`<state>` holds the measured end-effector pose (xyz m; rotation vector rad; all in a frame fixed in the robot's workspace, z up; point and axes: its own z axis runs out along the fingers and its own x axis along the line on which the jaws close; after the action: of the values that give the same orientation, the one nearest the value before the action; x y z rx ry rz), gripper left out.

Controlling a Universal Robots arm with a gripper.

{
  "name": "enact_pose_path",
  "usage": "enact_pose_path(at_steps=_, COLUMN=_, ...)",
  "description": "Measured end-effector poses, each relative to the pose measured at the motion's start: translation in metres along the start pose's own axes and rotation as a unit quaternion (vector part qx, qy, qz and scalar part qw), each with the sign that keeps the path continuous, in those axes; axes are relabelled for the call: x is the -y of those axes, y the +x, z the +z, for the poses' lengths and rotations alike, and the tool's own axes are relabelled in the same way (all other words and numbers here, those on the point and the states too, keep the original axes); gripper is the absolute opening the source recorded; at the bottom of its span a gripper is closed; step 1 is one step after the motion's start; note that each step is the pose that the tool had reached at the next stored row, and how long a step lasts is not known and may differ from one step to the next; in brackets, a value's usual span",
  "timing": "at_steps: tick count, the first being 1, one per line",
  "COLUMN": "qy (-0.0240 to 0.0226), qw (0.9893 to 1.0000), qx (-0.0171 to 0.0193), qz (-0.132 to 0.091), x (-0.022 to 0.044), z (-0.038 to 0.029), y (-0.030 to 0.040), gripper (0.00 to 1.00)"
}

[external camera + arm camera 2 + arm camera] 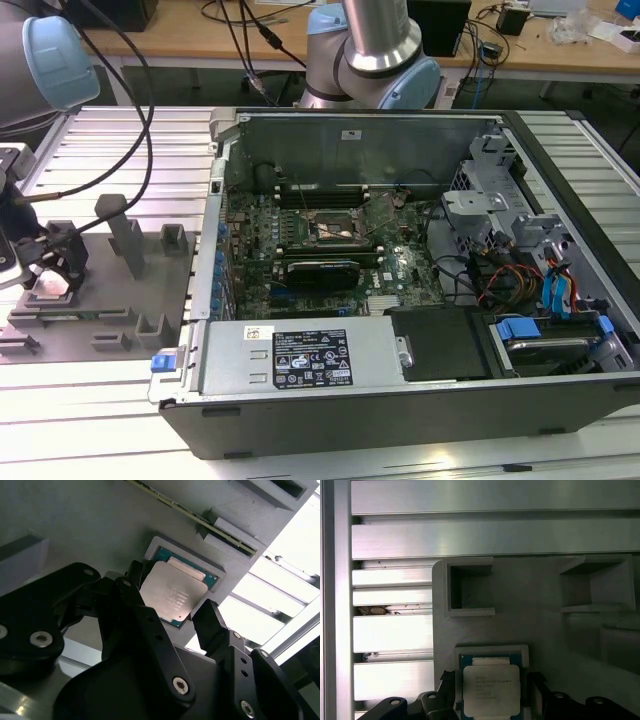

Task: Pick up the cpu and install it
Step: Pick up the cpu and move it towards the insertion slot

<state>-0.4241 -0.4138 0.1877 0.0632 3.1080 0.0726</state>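
**Exterior view.** The gripper (52, 268) sits low over the grey fixture plate (110, 300) at the exterior view's left. It is well apart from the open computer case (330, 400). The cpu (50, 289) shows as a pale square directly beneath it. The socket (338, 228) lies mid-board inside the case, with no chip seated as far as I can tell.

**Second wrist view.** The cpu (172, 594) lies flat, metal lid up, in a shallow grey pocket (159, 544) of the plate. The black fingers (210, 622) stand at two opposite sides of it, spread wider than the chip. The chip is not lifted.

**First wrist view.** The cpu (491, 690) rests square in its pocket (491, 648). A strip of pocket rim shows between each finger and the chip, so the hand is open and holds nothing. Aluminium slats (470, 535) run beyond the plate.

**Judgement.** This is the pick-up step: the gripper straddles the chip but the grasp is not yet made, and the install is not begun. A good grasp calls for centred, even closure on the thin rim. The chip must be kept level, because the pocket walls leave little room.
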Motion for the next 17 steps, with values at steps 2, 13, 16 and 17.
enact_pose_path(at_steps=2, qy=0.0, qw=1.0, qx=0.0, qz=0.0, x=0.0, z=0.0001, y=0.0, gripper=0.68)
enact_pose_path(at_steps=13, qy=0.0, qw=1.0, qx=0.0, qz=0.0, x=0.0, z=0.0004, y=0.0, gripper=0.6)
enact_pose_path(at_steps=16, qy=0.0, qw=1.0, qx=0.0, qz=0.0, x=0.0, z=0.0005, y=0.0, gripper=0.55)
enact_pose_path(at_steps=17, qy=-0.0001, qw=1.0, qx=0.0001, qz=0.0, x=0.0, z=0.0003, y=0.0, gripper=0.55)
